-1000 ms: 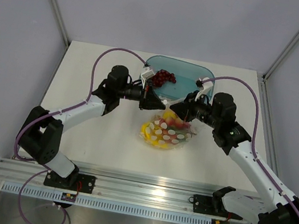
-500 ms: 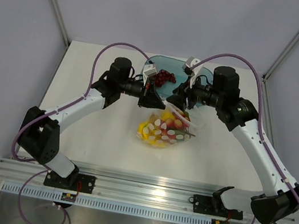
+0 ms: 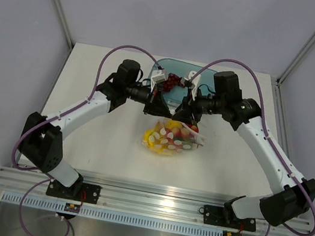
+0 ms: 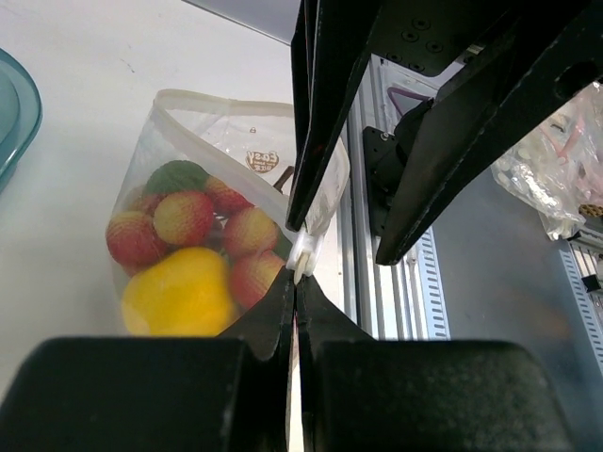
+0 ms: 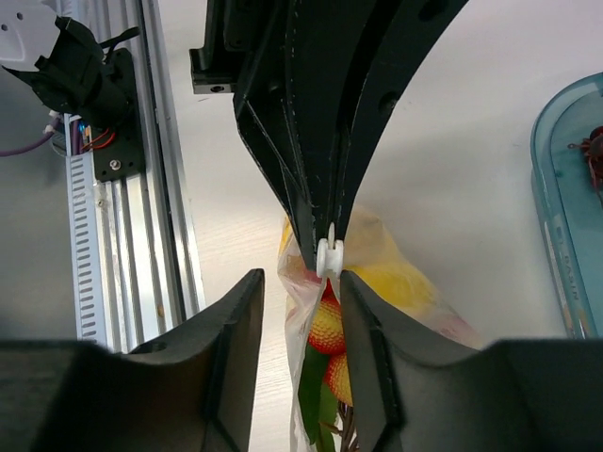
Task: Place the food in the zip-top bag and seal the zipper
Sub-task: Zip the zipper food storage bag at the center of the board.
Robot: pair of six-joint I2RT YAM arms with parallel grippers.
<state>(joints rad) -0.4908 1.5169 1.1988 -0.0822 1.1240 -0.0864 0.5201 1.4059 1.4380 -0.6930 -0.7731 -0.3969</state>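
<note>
**Sealing the zipper: one end held, slider to draw**

The zip-top bag (image 3: pixel 172 138) lies midway on the surface (image 3: pixel 98 144) with the food (image 4: pixel 179 282) inside and its mouth raised at 12 o'clock. The left tool (image 4: pixel 295 292) is clamped on the zipper (image 4: pixel 217 149) beside the white slider (image 5: pixel 329 256). The right tool (image 5: pixel 301 278) stands apart, straddling that slider. Best, I judge, to close on the tab and pull straight along the strip against a firm left hold. A round brown sticker (image 4: pixel 263 160) bears print too small to read.
</note>
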